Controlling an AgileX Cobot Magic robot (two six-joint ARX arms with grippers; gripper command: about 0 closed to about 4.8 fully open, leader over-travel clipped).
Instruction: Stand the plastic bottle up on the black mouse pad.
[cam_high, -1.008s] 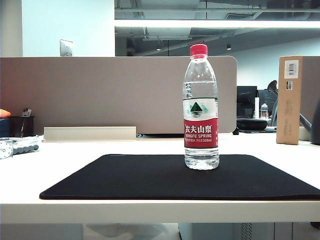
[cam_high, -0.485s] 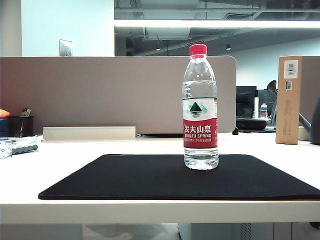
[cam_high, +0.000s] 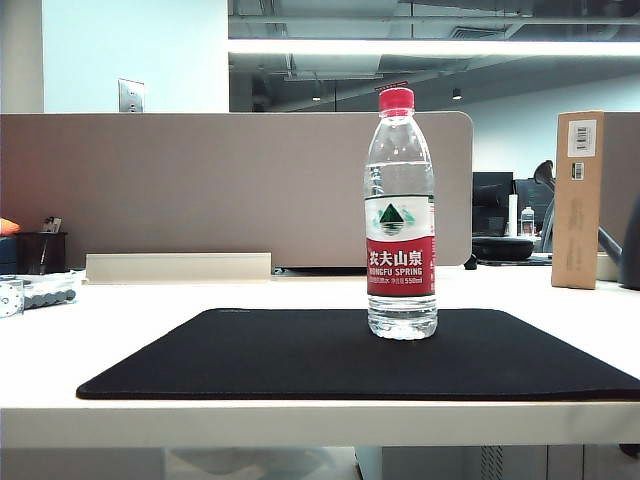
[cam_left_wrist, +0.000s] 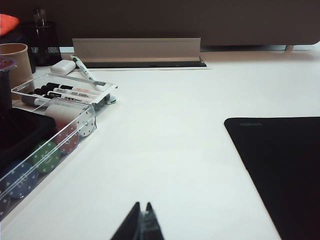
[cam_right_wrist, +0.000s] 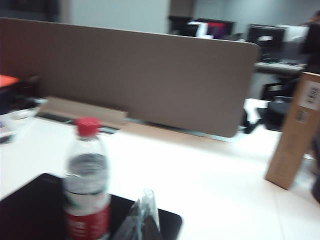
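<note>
While I watch from the remote station, the plastic bottle (cam_high: 401, 215) stands upright on the black mouse pad (cam_high: 300, 355), red cap on top, toward the pad's 1 o'clock area on the white surface (cam_high: 150, 300). My right gripper (cam_right_wrist: 144, 215) hangs clenched on a thin bit of clear plastic just beside the bottle (cam_right_wrist: 86, 185), apart from it, over the pad's edge (cam_right_wrist: 30, 200). My left gripper (cam_left_wrist: 141, 227), clenched as well, sits low above bare surface (cam_left_wrist: 165, 150), the pad (cam_left_wrist: 280, 165) off at its 2 o'clock and a clear tray of markers (cam_left_wrist: 65, 95) at its 10 o'clock. A cardboard box (cam_high: 578, 200) stands at the far 3 o'clock side.
</note>
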